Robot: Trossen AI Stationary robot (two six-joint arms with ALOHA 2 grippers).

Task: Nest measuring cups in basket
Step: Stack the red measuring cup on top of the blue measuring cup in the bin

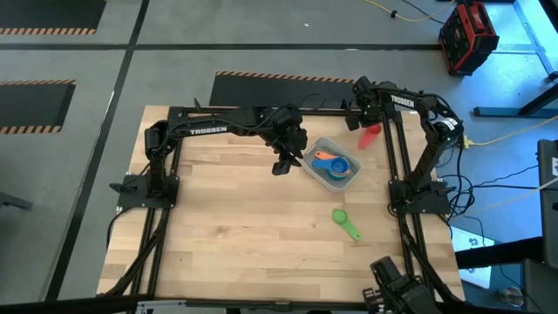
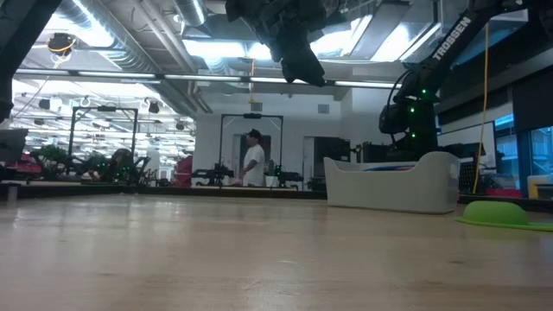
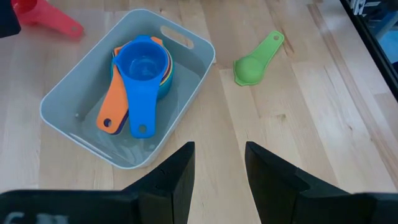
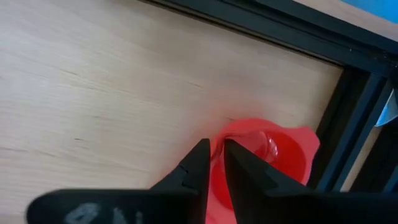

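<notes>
Left wrist view: partly done, with a stack of measuring cups nested in the pale grey basket [image 3: 186, 53] on the wooden bench [image 3: 298, 112]. On top, the blue cup [image 3: 142, 65], over an orange cup [image 3: 115, 102]; edges of teal, yellow and purple just visible beneath, handles pointing toward the near wall of the basket. Outside and still to go: the green cup [image 3: 252, 65], bowl down on the bench just beside the basket, and the red cup [image 4: 273, 155] at the far edge of the bench, close to the black frame rail [image 4: 348, 118].

High view: left gripper [image 1: 281, 166] hanging above the bench just beside the basket, fingers parted and holding nothing. Right gripper [image 4: 214, 163] down at the red cup, fingers nearly together, apparently pinching its rim or handle, though a firm grip not certain from the right wrist view.

Judged from this: five cups nested, two left, red one seemingly next in hand, green one untouched. Low view: a person standing far off in the room behind.
</notes>
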